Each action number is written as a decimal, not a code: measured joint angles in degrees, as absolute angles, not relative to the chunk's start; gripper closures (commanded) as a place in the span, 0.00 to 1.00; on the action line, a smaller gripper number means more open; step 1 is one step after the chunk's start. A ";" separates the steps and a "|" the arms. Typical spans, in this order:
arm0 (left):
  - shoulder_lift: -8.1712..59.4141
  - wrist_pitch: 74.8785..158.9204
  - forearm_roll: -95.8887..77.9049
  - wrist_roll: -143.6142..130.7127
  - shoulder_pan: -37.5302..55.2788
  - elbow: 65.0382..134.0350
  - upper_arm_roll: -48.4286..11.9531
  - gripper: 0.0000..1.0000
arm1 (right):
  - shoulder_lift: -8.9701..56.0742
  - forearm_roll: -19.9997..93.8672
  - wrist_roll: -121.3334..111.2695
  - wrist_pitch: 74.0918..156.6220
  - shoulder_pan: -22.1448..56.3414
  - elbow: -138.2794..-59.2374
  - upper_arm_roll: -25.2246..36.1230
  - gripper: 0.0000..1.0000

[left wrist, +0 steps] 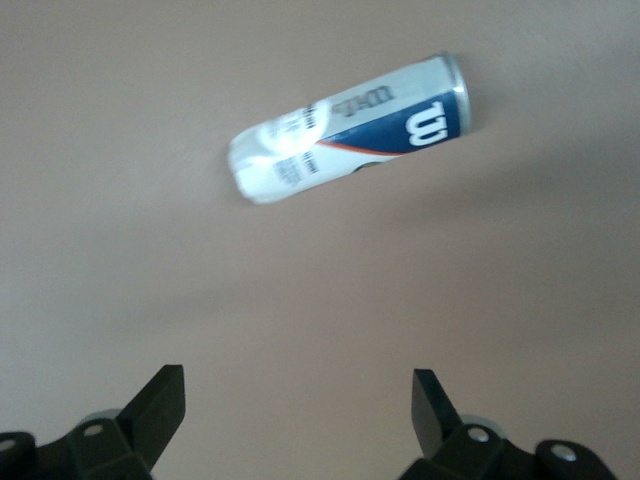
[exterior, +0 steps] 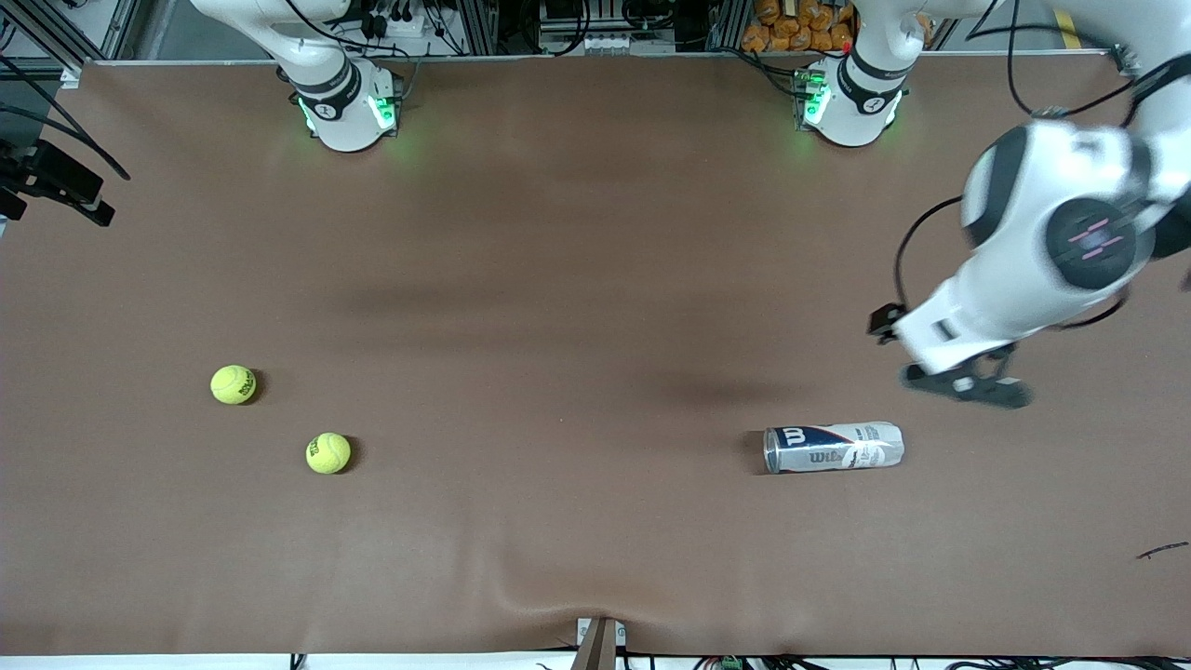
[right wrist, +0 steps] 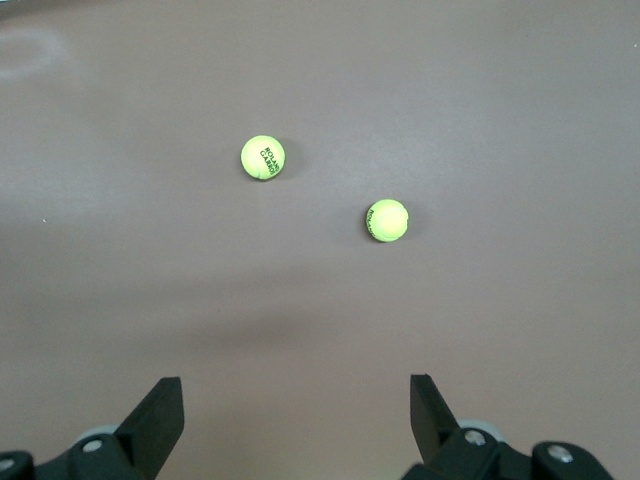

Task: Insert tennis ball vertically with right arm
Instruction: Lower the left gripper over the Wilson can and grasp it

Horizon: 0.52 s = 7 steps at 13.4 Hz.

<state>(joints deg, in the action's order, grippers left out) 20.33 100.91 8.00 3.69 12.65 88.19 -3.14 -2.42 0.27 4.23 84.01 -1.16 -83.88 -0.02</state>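
Ball can (exterior: pixel 834 448) lies sideways on the tabletop (exterior: pixel 558 279); left claw (exterior: pixel 968 381) hovers spread nearby, probably to upright it. Right claw (right wrist: pixel 297 420) spread above two tennis balls (right wrist: pixel 263 157).

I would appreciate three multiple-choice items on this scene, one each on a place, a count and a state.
1. The tennis-ball can lies toward: A) the left arm's end of the table B) the right arm's end C) between the balls.
2. Tennis balls on the table: A) one B) two C) three.
3. The can is: A) upright B) held C) on its side.

A: it lies under the left gripper, which is open.
B: two balls lie apart, seen past the open right gripper.
C: it rests lengthwise on the table.
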 measured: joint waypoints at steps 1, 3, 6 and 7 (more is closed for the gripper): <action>22.92 102.21 8.50 6.79 13.81 87.14 -3.17 0.00 | -2.42 0.27 4.23 84.01 -1.16 -83.88 -0.01 0.00; 28.07 104.66 10.02 13.54 15.50 84.20 -3.20 0.00 | -2.42 0.27 4.23 84.01 -1.17 -83.88 -0.02 0.00; 34.40 107.72 17.50 23.74 18.11 81.12 -3.29 0.00 | -2.42 0.27 4.23 84.01 -1.17 -83.88 -0.04 0.00; 35.72 108.25 19.72 27.07 19.09 80.76 -3.33 0.00 | -2.42 0.27 4.23 84.01 -1.17 -83.88 -0.02 0.00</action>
